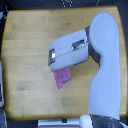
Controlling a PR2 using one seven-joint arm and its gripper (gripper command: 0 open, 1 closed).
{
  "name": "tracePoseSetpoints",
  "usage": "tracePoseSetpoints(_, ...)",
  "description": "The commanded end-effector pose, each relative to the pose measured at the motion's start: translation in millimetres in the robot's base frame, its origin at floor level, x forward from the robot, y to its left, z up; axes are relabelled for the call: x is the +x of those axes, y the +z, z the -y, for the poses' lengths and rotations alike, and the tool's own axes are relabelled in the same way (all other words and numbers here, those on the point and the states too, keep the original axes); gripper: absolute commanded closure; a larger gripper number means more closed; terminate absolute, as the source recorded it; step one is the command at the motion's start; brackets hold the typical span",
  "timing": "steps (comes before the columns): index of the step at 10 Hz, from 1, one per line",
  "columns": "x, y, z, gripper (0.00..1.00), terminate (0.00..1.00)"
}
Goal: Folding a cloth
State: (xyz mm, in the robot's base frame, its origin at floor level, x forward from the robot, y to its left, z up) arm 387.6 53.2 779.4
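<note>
Entry, exterior view, listed from its left to its right.

1. Wooden tabletop (25, 45): qty 1. Light wood, rounded corners, fills most of frame. A pale object sits at the far left edge, too cropped to ID.

2. Cloth (62, 78): qty 1. Pink-magenta fabric, small vs. the tabletop, approx. mid-table, slightly below centre. Only the lower part shows; upper part is hidden under the arm's forward end. Visible bit looks narrow and pointed, prob. bunched or partly doubled, but view is too blurry to confirm.

3. Gripper (52, 60): qty 1. Grey-white housing, directly over the cloth's top edge. Fingers are not resolved at this res.; can't tell whether they are spread, narrow or pinching fabric.

4. PR2 arm (105, 65): qty 1. Large white link coming up from bottom right, bending toward the exterior view's left.

Step in hand (judgement): mid-fold, w/ gripper working at the cloth's upper edge or corner.

Next move calls for (judgement): carry that edge over the opposite one, keep it low and aligned, let go w/o dragging fabric.
</note>
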Motion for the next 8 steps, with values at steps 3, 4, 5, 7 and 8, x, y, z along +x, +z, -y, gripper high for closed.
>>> tracePoseSetpoints(3, -1.1, -0.1, 5.1, 0.0, 0.0)
tracePoseSetpoints(4, -0.2, 0.2, 6.1, 0.0, 0.0)
tracePoseSetpoints(5, -0.3, 0.4, 6.7, 0.0, 0.0)
tracePoseSetpoints(7, 1.9, 3.5, 8.0, 0.0, 0.0)
tracePoseSetpoints(8, 2.6, 4.6, 8.5, 0.0, 0.0)
